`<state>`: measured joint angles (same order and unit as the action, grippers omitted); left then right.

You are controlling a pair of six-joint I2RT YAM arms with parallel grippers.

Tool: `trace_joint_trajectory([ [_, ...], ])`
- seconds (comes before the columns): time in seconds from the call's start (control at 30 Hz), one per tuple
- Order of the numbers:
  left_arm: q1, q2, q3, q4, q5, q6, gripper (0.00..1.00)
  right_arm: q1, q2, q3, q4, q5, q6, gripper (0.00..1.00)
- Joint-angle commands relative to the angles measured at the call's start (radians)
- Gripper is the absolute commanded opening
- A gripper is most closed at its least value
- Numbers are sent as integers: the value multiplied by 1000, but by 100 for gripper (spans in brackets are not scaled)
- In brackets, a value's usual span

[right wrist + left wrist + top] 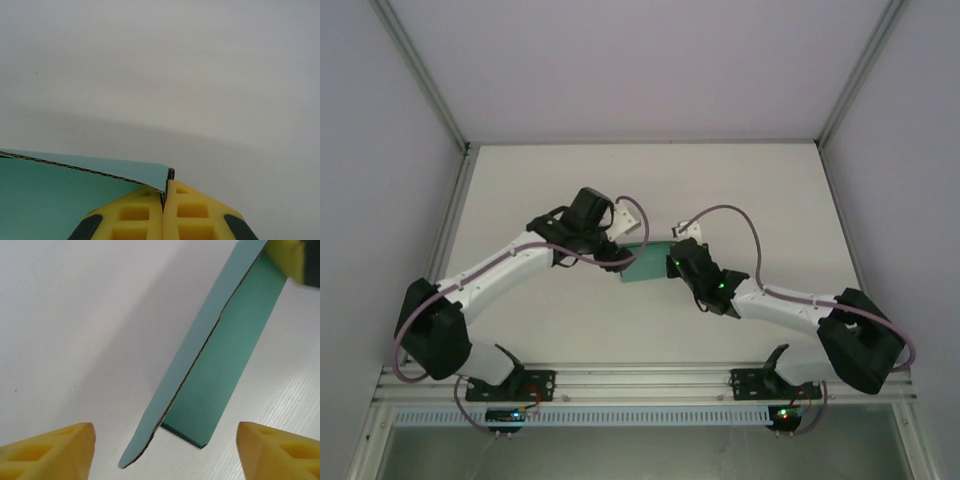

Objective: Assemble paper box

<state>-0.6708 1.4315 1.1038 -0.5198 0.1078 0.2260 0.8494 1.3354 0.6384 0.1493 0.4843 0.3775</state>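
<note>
Spanning the gap between the two wrists, the paper box is seen from above as a small teal patch over the middle of the white table. It is set roughly left to right between the grippers. Its right end is met by the right gripper and its left end by the left gripper. Both ends are partly covered, so its true length is poorly shown there.

More is told by the left wrist view. The paper box is shown as a long flat strip slanting from the lower middle up to the top right corner. Two teal layers can be made out, a paler one with a rounded near tip laid over a darker one, with a fluted cut edge between them. The left gripper is spread wide, its yellow fingers set at either side of the strip's near end and touching neither face. At the far end a yellow pad of the right gripper is pressed against the card.

From the right wrist, the right gripper is seen pinched together on a corner of the paper box, whose fluted edge runs off to the left. Whether the card touches the table cannot be told.
</note>
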Motion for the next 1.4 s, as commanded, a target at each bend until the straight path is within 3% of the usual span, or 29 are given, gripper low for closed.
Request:
trace_joint_trajectory([
  [0.0, 35, 8, 0, -5, 4, -43, 59, 15, 49, -35, -240, -99, 33, 0],
  [0.03, 44, 19, 16, -20, 29, -45, 53, 15, 50, -33, -246, -104, 29, 0],
  [0.23, 62, 55, 47, -32, 81, -25, 45, 16, 60, -20, -247, -115, 18, 0],
  [0.4, 63, 67, 63, -32, 89, -42, 16, 15, 73, 4, -276, -107, 14, 0],
  [0.5, 60, 60, 75, -37, 71, -80, 5, 17, 72, 15, -289, -98, 14, 0],
  [0.6, 52, 61, 90, -37, 63, -183, 4, 23, 71, 25, -306, -75, 40, 0],
  [0.73, 25, 83, 106, -60, 6, -433, 0, 29, 68, 34, -343, -39, 142, 0],
  [0.97, -44, 5, -80, 80, -122, -788, 0, 45, 49, 52, -419, 5, 225, 0],
  [1.2, -64, -54, -186, 185, -136, -880, 0, 59, 49, 59, -433, 35, 253, 0],
  [1.37, -73, -25, -191, 137, -174, -887, 0, 63, 54, 53, -438, 31, 258, 0],
])
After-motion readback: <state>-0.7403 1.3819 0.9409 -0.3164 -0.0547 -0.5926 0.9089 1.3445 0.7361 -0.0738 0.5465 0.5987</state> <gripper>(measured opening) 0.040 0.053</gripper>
